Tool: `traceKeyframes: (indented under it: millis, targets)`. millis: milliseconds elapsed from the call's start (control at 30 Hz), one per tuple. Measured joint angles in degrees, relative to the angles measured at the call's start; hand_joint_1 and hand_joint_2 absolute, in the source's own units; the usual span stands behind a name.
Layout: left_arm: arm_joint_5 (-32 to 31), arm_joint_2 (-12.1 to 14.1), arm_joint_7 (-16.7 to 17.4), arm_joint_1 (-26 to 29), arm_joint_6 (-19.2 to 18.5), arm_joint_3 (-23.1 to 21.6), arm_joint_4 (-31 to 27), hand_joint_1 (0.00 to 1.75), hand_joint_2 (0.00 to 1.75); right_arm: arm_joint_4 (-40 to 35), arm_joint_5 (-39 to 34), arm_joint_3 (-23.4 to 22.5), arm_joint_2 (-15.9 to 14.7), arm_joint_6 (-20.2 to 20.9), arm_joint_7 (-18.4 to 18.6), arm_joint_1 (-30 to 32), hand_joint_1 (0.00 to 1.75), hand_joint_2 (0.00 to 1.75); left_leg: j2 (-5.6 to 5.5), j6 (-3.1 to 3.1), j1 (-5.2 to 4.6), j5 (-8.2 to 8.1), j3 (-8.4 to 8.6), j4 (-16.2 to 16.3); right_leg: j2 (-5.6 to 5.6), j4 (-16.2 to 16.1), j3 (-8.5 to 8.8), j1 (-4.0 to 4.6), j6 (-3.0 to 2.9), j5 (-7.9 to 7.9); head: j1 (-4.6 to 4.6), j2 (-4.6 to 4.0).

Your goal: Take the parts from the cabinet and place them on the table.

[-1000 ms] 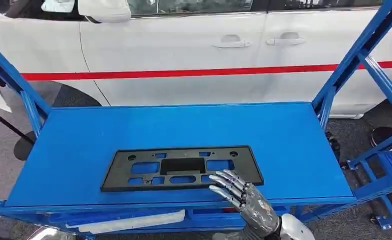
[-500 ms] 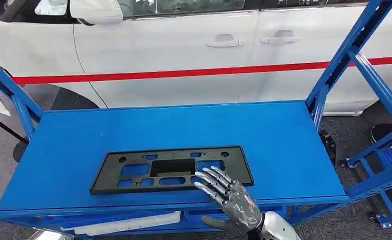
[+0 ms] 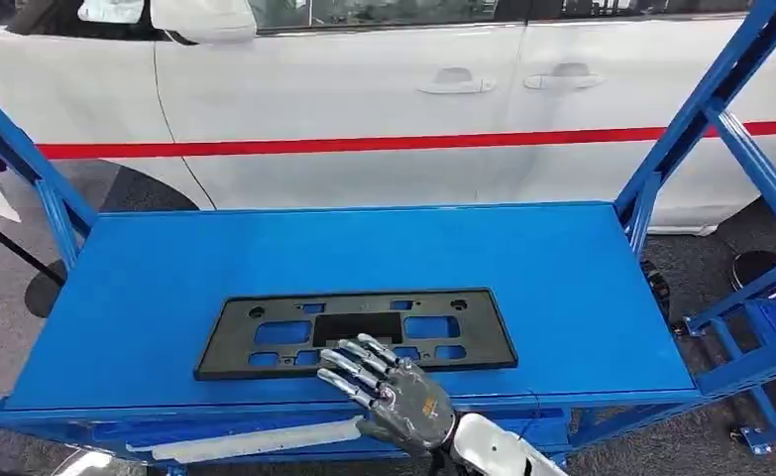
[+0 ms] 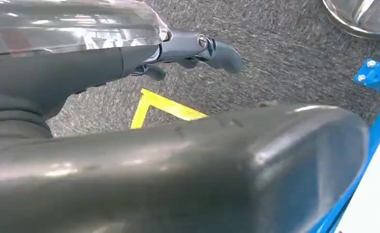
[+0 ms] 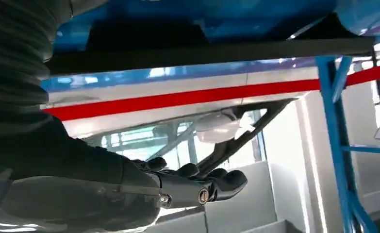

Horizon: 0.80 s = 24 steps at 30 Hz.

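A flat black plate frame (image 3: 265, 332) with several cut-outs lies on the blue table top (image 3: 562, 288), near its front edge. My right hand (image 3: 388, 387) comes up from below with its fingers spread, and the fingertips (image 3: 349, 359) reach over the frame's near edge around its middle. It holds nothing. In the right wrist view the same hand (image 5: 188, 187) shows dark fingers stretched out over the blue table top (image 5: 202, 14). My left hand (image 4: 192, 48) hangs over the grey carpet floor, fingers apart from the thumb and nothing in it.
Blue slanted frame posts stand at the table's left end (image 3: 27, 169) and right end (image 3: 701, 119). A white car (image 3: 384, 99) with a red stripe stands close behind. A long white part (image 3: 255, 439) lies on the shelf below the top. Yellow floor tape (image 4: 163, 107) marks the carpet.
My right hand has slid to the left along the frame's near edge, from its right end to about its middle. The frame lies where it was; the camera swayed slightly.
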Motion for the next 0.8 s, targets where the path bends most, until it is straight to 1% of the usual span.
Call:
traceKeyframes:
  millis: [33,67,133,167,200,233,300,333,367,400,433,467,500,533,567,600,633,667,700,733,767,800]
  targets:
    - [-0.20,0.00,-0.04,-0.09,-0.04,-0.11,0.00,0.00,0.00,1.44,1.36,0.44,0.70,-0.70,1.03,-0.85,0.00,1.75,0.00,-0.45,-0.51,-0.26,-0.42,0.65,0.06,-0.62,0.14,0.31,-0.40,-0.39,0.00,0.00]
    - [-0.39,0.00,-0.20,-0.09,-0.07,-0.26,0.00,0.00,0.00,2.80,2.66,0.87,1.57,-1.22,1.99,-1.30,0.00,1.75,0.01,-0.73,-0.35,-0.11,-0.54,0.46,0.11,-0.39,-0.11,0.26,-0.68,-0.37,0.00,0.00]
    - [-0.79,-0.02,-0.37,-0.01,-0.15,-0.77,0.00,0.00,0.00,6.05,4.78,1.44,2.77,-2.58,3.14,-1.99,0.00,1.75,0.01,-1.45,-0.15,0.01,-0.45,0.23,0.17,-0.41,-0.19,0.65,-1.38,-0.29,0.00,0.00]
    - [-0.83,-0.02,-0.44,-0.02,-0.20,-0.96,0.00,0.00,0.00,7.26,5.53,1.81,3.43,-3.12,3.56,-2.31,0.00,1.75,0.01,-1.83,-0.08,-0.27,-0.45,0.43,0.11,-0.83,-0.08,0.35,-1.82,-0.03,0.00,0.00]
    - [-0.92,-0.09,-0.55,0.03,-0.22,-1.05,0.00,0.00,0.00,8.43,6.48,2.10,4.10,-3.67,4.01,-2.54,0.00,1.75,0.02,-2.16,0.11,-1.17,-0.81,1.45,0.01,-0.98,0.06,0.23,-2.13,0.08,0.00,0.00]
    - [-0.94,-0.13,-0.65,0.04,-0.22,-1.09,0.00,0.00,0.00,9.23,7.26,2.23,4.84,-4.10,4.47,-2.70,0.00,1.75,0.03,-2.41,0.10,-3.06,-2.05,4.24,-0.02,-0.98,0.01,0.23,-2.46,0.07,-0.02,0.00]
    - [-0.98,-0.11,-0.85,0.15,-0.22,-1.14,0.00,0.00,0.00,10.79,8.69,2.60,5.94,-4.46,5.09,-2.80,0.00,1.75,0.04,-2.89,0.16,-7.74,-6.61,14.12,-0.08,-0.95,-0.08,0.35,-2.65,0.06,0.00,0.00]
    - [-1.00,-0.17,-0.87,0.31,-0.22,-1.14,0.00,0.00,0.00,11.47,9.53,2.71,6.34,-4.46,5.35,-2.72,0.00,1.75,0.04,-2.99,0.16,-8.92,-8.45,18.02,-0.08,-0.93,-0.10,0.42,-2.69,0.03,0.00,0.00]
    - [-1.09,-0.22,-0.87,0.52,-0.22,-1.14,0.00,0.00,0.00,12.08,10.47,2.71,6.71,-4.46,5.44,-2.58,0.00,1.75,0.04,-3.03,0.18,-8.59,-9.21,19.38,-0.07,-0.91,-0.06,0.45,-2.71,0.02,0.00,0.00]
    - [-1.27,-0.26,-0.87,0.68,-0.20,-1.14,0.00,0.00,0.00,12.39,11.01,2.71,7.04,-4.48,5.42,-2.53,0.00,1.75,0.04,-2.92,0.18,-6.95,-8.43,17.52,0.01,-0.90,0.02,0.47,-2.71,-0.01,0.00,0.00]
    - [-1.40,-0.26,-0.87,0.73,-0.13,-1.14,0.00,0.00,0.00,12.63,11.60,2.69,7.58,-4.48,5.20,-2.54,0.00,1.75,0.04,-2.72,0.18,-4.33,-6.28,13.10,0.09,-0.89,0.15,0.47,-2.69,-0.04,0.00,0.00]
    - [-1.42,-0.24,-0.85,0.68,-0.04,-1.14,0.00,0.00,0.00,12.78,11.95,2.60,8.17,-4.48,5.02,-2.57,0.00,1.75,0.04,-2.47,0.17,-1.61,-3.63,7.54,0.17,-0.89,0.33,0.50,-2.62,-0.11,0.00,0.00]
    - [-1.42,-0.24,-0.87,0.64,-0.02,-1.14,0.00,0.00,0.00,12.89,12.26,2.51,8.76,-4.50,4.93,-2.60,0.00,1.75,0.06,-2.05,0.14,0.49,-1.00,2.08,0.18,-0.91,0.46,0.52,-2.49,-0.19,0.00,0.00]
    - [-1.49,-0.20,-0.85,0.52,0.00,-1.16,0.00,0.00,0.00,13.00,12.30,2.47,9.27,-4.50,4.69,-2.71,0.00,1.75,0.02,-1.76,-0.27,-0.54,-0.21,0.41,0.19,-0.81,0.36,0.87,-2.20,-0.29,0.00,0.00]
    - [-1.53,-0.24,-0.85,0.47,0.11,-1.16,0.00,0.00,0.00,13.15,12.26,2.38,9.72,-4.52,4.32,-2.83,0.00,1.75,-0.02,-1.35,-0.35,-0.27,-0.35,0.37,0.22,-0.77,0.11,0.83,-1.86,-0.18,0.00,0.00]
    - [-1.53,-0.24,-0.85,0.53,0.18,-1.16,0.00,0.00,0.00,13.28,12.19,2.27,10.12,-4.52,4.17,-2.87,0.00,1.75,-0.03,-1.20,-0.44,-0.25,-0.49,0.41,0.23,-0.80,0.08,0.75,-1.61,-0.14,0.00,0.00]
    - [-1.53,-0.24,-0.85,0.67,0.22,-1.16,0.00,0.00,0.00,13.41,12.12,2.12,10.53,-4.52,4.06,-2.87,0.00,1.75,-0.03,-0.89,-0.53,-0.23,-0.52,0.45,0.22,-1.00,0.16,0.66,-1.28,-0.03,0.00,0.00]
    - [-1.53,-0.24,-0.85,0.71,0.28,-1.16,0.00,0.00,0.00,13.46,12.12,2.07,10.75,-4.52,4.04,-2.92,0.00,1.75,-0.03,-0.42,-0.24,0.08,-0.39,-0.06,0.24,-1.06,0.27,0.85,-0.91,-0.02,0.00,0.00]
    - [-1.53,-0.28,-0.85,0.67,0.28,-1.16,0.00,0.00,0.00,13.50,12.10,1.94,10.95,-4.54,4.04,-2.95,0.00,1.75,0.15,-0.01,0.13,0.44,-0.08,-0.55,0.22,-0.30,0.19,0.73,-0.57,-0.72,0.00,0.00]
    - [-1.53,-0.31,-0.85,0.58,0.28,-1.16,0.00,0.00,0.00,13.55,12.08,1.88,11.10,-4.61,3.99,-3.13,0.00,1.75,0.11,0.45,0.16,0.54,-0.08,-0.70,0.17,2.10,-0.94,0.79,-0.51,-2.64,0.02,0.00]
    - [-1.53,-0.31,-0.85,0.56,0.28,-1.16,0.00,0.00,0.00,13.63,12.08,1.84,11.19,-4.63,3.99,-3.28,0.00,1.75,0.12,0.49,0.13,0.54,-0.19,-0.68,0.19,6.46,-3.01,0.70,-0.40,-5.12,0.02,0.00]
    - [-1.55,-0.31,-0.85,0.59,0.28,-1.16,0.00,0.00,0.00,13.83,12.08,1.79,11.19,-4.63,4.00,-3.24,0.00,1.75,0.13,0.55,0.06,0.52,-0.25,-0.65,0.18,11.58,-5.43,0.62,-0.24,-7.45,0.00,0.00]
